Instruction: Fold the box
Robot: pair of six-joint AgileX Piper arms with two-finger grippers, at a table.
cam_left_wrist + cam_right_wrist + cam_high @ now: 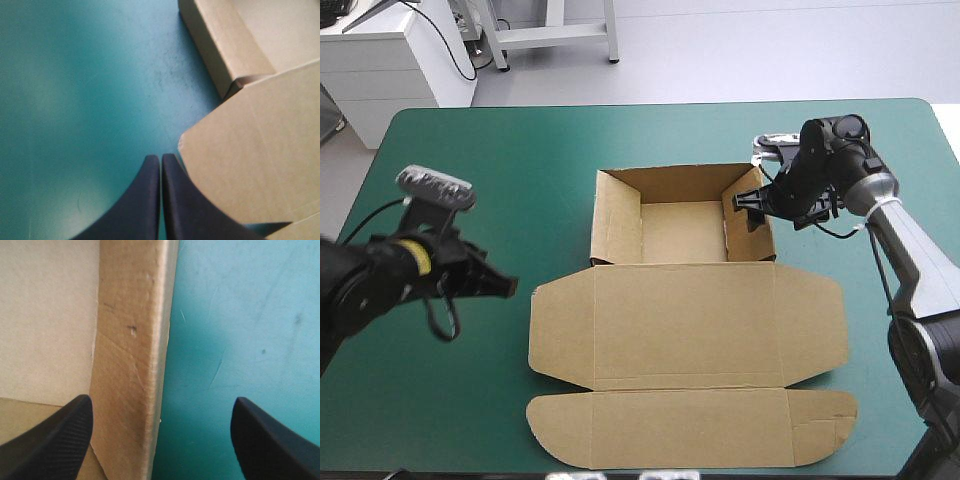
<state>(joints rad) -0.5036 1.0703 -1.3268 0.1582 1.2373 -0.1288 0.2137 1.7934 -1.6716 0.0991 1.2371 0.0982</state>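
High view shows one box (685, 320), left gripper (508, 287) with jaws pressed together, right gripper (752, 206) with jaws spread astride its wall.

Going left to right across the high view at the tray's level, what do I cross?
left hand, shut → strip of teal-green cover → box, its tray open → right hand, open astride the tray's right wall.

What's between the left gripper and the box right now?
Only bare teal-green cover: the high view shows a narrow strip between the shut left gripper and the flat lid of the box, with nothing lying on it.
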